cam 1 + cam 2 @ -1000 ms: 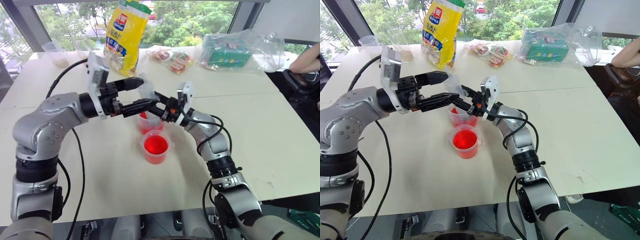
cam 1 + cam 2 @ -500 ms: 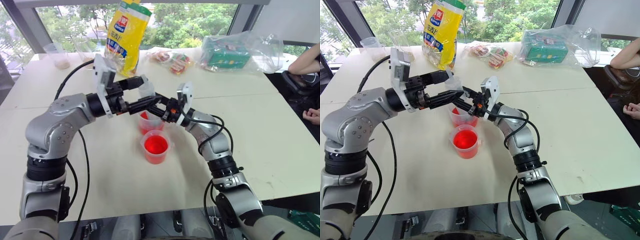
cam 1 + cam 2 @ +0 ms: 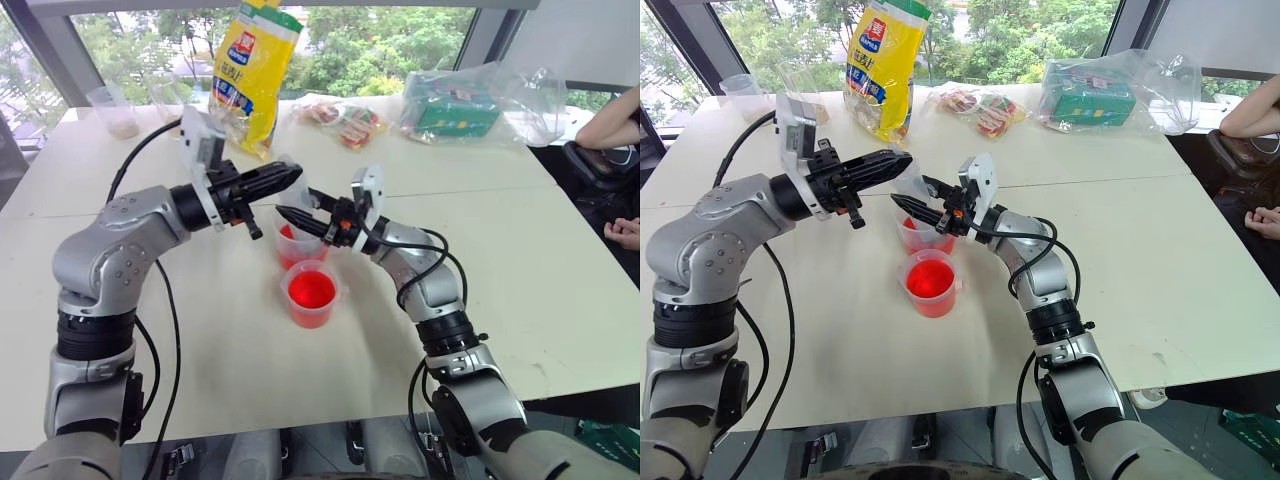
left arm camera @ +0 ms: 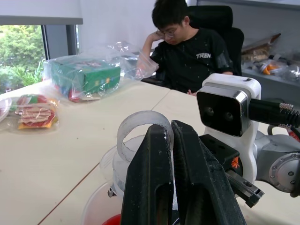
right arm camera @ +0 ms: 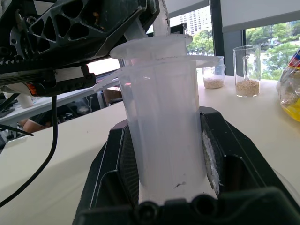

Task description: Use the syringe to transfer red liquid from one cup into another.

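Right gripper (image 3: pixel 912 208) clamps large clear plastic syringe (image 5: pixel 161 117); left gripper (image 4: pixel 169 140) pinches its plunger ring (image 4: pixel 140 126); person's shirt (image 4: pixel 199 58) reads "TREN".

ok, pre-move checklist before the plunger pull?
1. Right hand shut on the syringe barrel: ok.
2. Left hand shut on the plunger ring: ok.
3. Syringe upright over the far cup: ok.
4. Nozzle tip submerged in the red liquid: cannot tell.
5. Near cup upright, beside the far cup, with red liquid inside: ok.
6. Person seated clear of both arms: ok.
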Controlling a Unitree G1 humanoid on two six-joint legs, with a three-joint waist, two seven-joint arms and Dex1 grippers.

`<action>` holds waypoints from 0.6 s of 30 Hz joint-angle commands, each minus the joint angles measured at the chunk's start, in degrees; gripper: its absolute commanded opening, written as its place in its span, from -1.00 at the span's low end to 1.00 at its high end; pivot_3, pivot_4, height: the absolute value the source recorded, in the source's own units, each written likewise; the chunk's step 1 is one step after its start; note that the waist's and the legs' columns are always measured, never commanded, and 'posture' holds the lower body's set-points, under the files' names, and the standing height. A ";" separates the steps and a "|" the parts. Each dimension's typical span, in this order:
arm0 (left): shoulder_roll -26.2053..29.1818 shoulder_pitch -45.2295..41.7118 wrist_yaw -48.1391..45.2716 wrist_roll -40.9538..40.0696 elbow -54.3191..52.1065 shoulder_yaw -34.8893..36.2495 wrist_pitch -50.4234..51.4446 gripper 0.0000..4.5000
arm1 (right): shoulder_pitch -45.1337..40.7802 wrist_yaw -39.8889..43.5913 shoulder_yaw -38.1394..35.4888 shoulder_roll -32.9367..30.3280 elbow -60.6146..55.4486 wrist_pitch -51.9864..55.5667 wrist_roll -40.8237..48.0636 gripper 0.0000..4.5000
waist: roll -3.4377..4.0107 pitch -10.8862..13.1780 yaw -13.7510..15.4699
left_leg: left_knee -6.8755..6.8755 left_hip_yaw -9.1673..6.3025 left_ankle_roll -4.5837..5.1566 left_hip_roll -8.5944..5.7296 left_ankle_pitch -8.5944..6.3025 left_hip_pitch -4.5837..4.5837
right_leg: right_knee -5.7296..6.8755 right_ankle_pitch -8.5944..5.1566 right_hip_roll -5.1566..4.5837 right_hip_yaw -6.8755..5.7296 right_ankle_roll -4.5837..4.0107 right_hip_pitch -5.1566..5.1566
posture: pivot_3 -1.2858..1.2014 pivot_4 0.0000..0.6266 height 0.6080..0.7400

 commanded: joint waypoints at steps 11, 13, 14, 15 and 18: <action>2.67 -7.33 -0.39 1.10 2.87 2.94 -1.70 -0.98 | 1.16 2.87 4.14 -0.04 0.53 4.00 -0.10 -0.36 | 0.03 0.02 0.03 | -0.08 0.00 0.01 0.00 -0.01 -0.06 | -0.10 -0.01 -0.02 -0.01 -0.01 -0.05 | 0.03 -0.52 1.00; 3.04 -8.07 -0.39 1.24 3.39 3.40 -2.00 -0.98 | 1.18 2.96 4.25 0.01 0.87 3.98 -0.14 -0.36 | 0.03 0.02 0.03 | -0.10 0.00 0.02 0.00 -0.01 -0.08 | -0.12 -0.01 -0.02 -0.01 -0.01 -0.07 | 0.03 -0.52 1.00; 3.23 -8.35 -0.39 1.40 3.62 3.58 -2.21 -0.98 | 1.21 3.02 4.34 0.03 1.04 3.93 -0.18 -0.36 | 0.03 0.02 0.02 | -0.13 0.00 0.02 0.00 -0.02 -0.09 | -0.16 -0.01 -0.02 -0.01 -0.01 -0.07 | 0.03 -0.52 1.00; 3.39 -8.47 -0.40 1.47 3.71 3.74 -2.33 -0.98 | 1.28 3.03 4.43 0.05 1.08 3.90 -0.22 -0.36 | 0.03 0.02 0.01 | -0.14 0.01 0.02 0.00 -0.02 -0.09 | -0.17 -0.01 -0.02 -0.01 -0.01 -0.07 | 0.03 -0.52 1.00; 3.93 -9.15 -0.41 1.70 4.24 4.11 -2.74 -0.98 | 1.39 3.25 4.67 0.09 1.29 3.90 -0.24 -0.36 | 0.03 0.03 0.02 | -0.17 0.01 0.03 0.00 -0.03 -0.10 | -0.22 -0.01 -0.02 -0.01 -0.01 -0.07 | 0.03 -0.52 1.00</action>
